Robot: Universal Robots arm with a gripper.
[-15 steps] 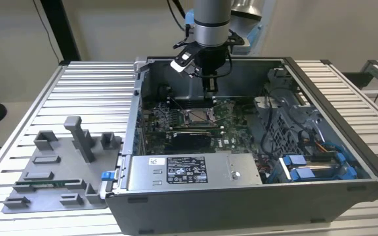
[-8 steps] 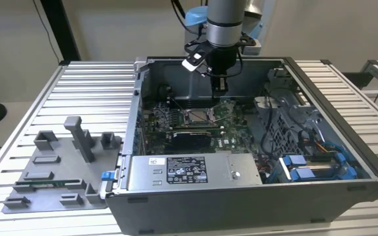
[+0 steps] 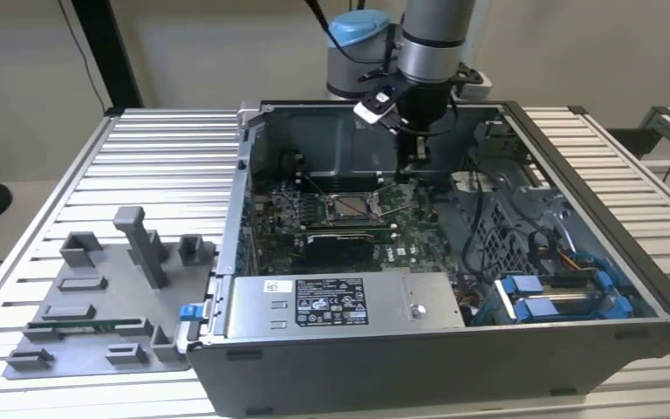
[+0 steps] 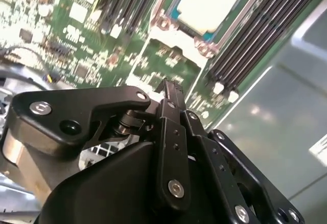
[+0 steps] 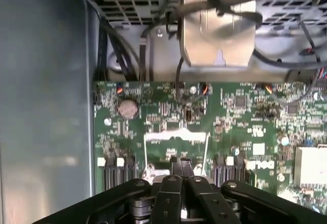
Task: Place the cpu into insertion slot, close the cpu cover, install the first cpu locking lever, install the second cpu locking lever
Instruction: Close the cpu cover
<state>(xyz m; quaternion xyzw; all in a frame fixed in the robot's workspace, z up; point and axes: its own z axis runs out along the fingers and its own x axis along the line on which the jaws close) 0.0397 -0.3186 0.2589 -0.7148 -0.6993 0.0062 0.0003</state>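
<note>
The cpu (image 4: 209, 2), pale silvery-tan, lies flat in the insertion slot (image 3: 351, 206) on the green board inside the open computer case. The cpu cover (image 5: 176, 137) is a thin silvery frame that stands raised from the board on the side of the slot nearest my fingers; it also appears in the second wrist view (image 4: 171, 50). My gripper (image 3: 414, 166) hangs at the back of the case, to the exterior view's right of the slot. Its black fingertips (image 5: 176, 164) are pressed together with nothing between them, just above and behind the cover's upper edge, as the second wrist view shows (image 4: 168, 86).
Long black memory slots (image 4: 245, 35) flank the socket. A coin cell (image 5: 127, 109) sits on the board. Cables and a metal drive cage (image 5: 219, 30) crowd one side. The grey power supply (image 3: 324, 305) fills the case front. A grey fixture tray (image 3: 102, 305) lies on the table.
</note>
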